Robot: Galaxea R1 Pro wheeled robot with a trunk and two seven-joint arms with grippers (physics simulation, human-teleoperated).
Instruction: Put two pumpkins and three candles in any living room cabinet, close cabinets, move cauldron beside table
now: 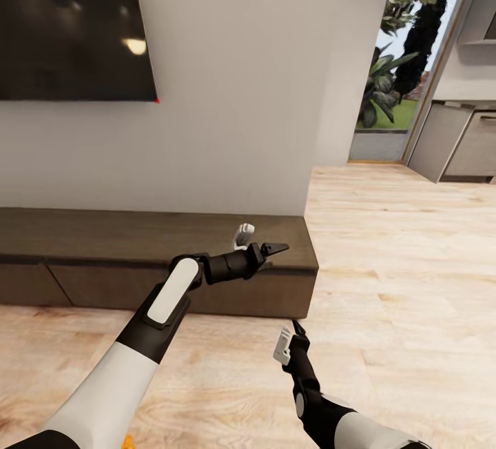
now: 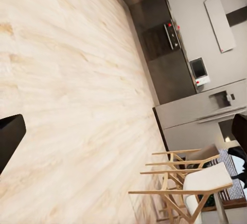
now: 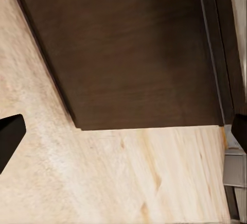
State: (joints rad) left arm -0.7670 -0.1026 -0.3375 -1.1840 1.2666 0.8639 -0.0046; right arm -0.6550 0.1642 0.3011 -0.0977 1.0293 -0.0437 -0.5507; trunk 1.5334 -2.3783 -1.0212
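Note:
The cabinet (image 1: 138, 235) is a long, low dark-brown console against the white wall, and its drawer fronts look closed. My left gripper (image 1: 262, 241) hovers open over the cabinet's right end with nothing between its fingers. In the left wrist view the same gripper (image 2: 123, 136) faces bare wood floor. My right gripper (image 1: 289, 335) is open above the floor just in front of the cabinet's right corner. The right wrist view has this gripper (image 3: 123, 131) looking at the cabinet's dark front (image 3: 134, 54). An orange edge of a pumpkin shows at the bottom of the head view; the candles, cauldron and table are out of view.
A dark TV screen (image 1: 69, 22) hangs on the wall above the cabinet. To the right, light wood floor (image 1: 399, 263) runs to a doorway with plants (image 1: 393, 77) and grey kitchen units (image 1: 461, 139). Wooden chairs (image 2: 190, 183) and kitchen appliances appear in the left wrist view.

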